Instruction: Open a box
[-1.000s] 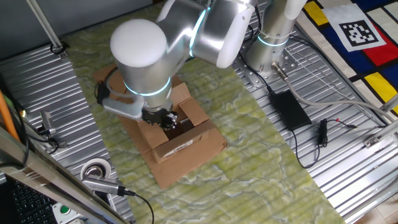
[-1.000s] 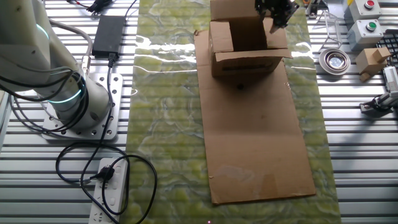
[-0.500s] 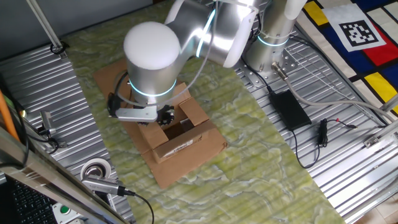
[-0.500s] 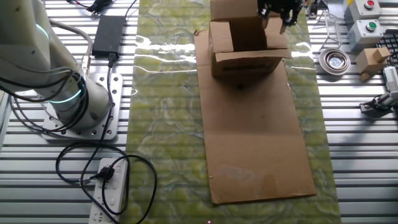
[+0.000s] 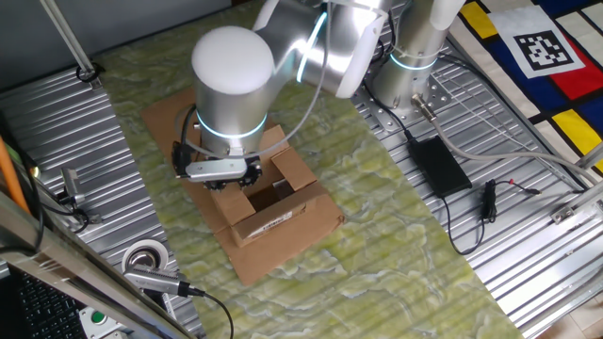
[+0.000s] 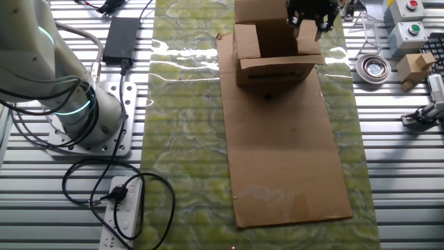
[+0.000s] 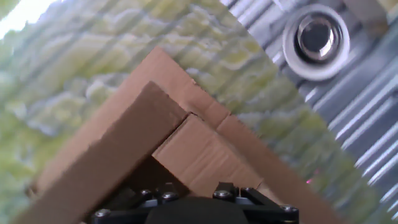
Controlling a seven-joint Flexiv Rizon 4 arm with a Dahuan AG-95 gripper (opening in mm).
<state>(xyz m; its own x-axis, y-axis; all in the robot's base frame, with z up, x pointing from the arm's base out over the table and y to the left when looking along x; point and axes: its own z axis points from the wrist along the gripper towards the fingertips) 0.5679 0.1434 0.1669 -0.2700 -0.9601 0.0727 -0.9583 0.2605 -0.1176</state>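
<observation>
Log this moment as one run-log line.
task: open box | box: flaps up, top open, on cardboard sheet | pincer: at box's upper edge, state unclear | metal bowls: beside box

box [image 5: 275, 202]: plain brown cardboard, white label on side. flat cardboard sheet [image 6: 288, 160] same brown. mat [image 6: 184, 132]: yellow-green, marbled wavy streaks. surface [image 6: 395, 180]: silver ribbed metal. arm [image 5: 236, 80]: matte silver, glowing teal ring at joint. power brick [image 5: 438, 165] black, cables black. metal bowls [image 7: 316, 38]: silver-grey. board [image 5: 546, 47] at corner: red, yellow, blue blocks plus black-white marker.
</observation>
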